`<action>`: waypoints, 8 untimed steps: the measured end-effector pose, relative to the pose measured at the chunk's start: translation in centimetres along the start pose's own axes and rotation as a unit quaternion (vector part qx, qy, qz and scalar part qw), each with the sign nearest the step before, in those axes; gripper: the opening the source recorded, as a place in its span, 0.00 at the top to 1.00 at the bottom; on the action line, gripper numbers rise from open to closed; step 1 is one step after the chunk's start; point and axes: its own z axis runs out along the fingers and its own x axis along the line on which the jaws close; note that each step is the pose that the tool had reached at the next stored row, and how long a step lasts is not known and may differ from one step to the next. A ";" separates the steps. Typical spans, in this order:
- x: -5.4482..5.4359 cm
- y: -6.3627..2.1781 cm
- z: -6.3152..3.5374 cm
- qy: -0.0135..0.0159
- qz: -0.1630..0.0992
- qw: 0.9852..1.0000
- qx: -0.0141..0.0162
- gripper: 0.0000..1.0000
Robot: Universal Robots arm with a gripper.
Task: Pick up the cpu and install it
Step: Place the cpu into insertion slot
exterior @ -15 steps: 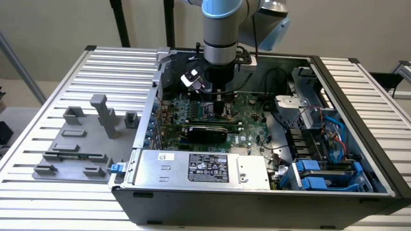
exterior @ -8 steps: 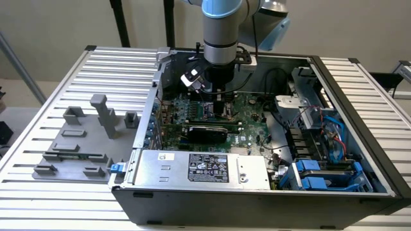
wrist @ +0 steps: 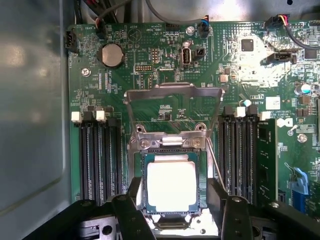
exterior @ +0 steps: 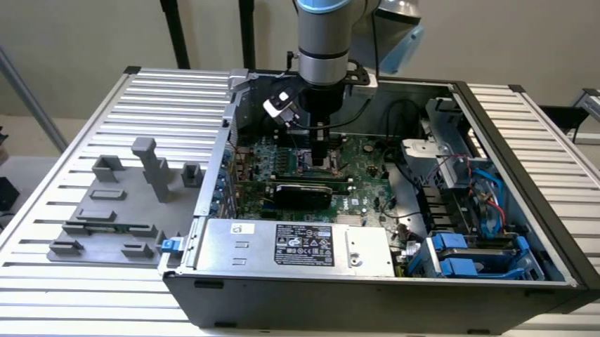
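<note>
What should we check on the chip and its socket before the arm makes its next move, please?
1. Cover plate flipped up, off the socket: ok.
2. Chip over the socket, edges square to it: ok.
3. Chip lying fully flat in the socket: cannot tell.
4. Gripper down inside the computer case, over the chip: ok.
5. Cables away from the socket: ok.
</note>
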 end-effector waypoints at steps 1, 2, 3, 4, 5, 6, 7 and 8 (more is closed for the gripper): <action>0.0 0.00 -0.14 0.000 0.000 1.000 0.001 0.45; 0.0 0.01 -0.21 0.000 0.000 1.000 0.001 0.45; 0.0 0.01 -0.22 0.000 0.000 1.000 0.001 0.52; 0.0 0.02 -0.23 0.000 0.000 1.000 0.001 0.58; 0.0 0.02 -0.24 0.000 0.000 1.000 0.001 0.58; 0.0 0.02 -0.25 0.000 0.000 1.000 0.001 0.64; 0.0 0.02 -0.25 0.000 0.000 1.000 0.001 0.70; 0.0 0.02 -0.25 0.000 0.000 1.000 0.001 0.70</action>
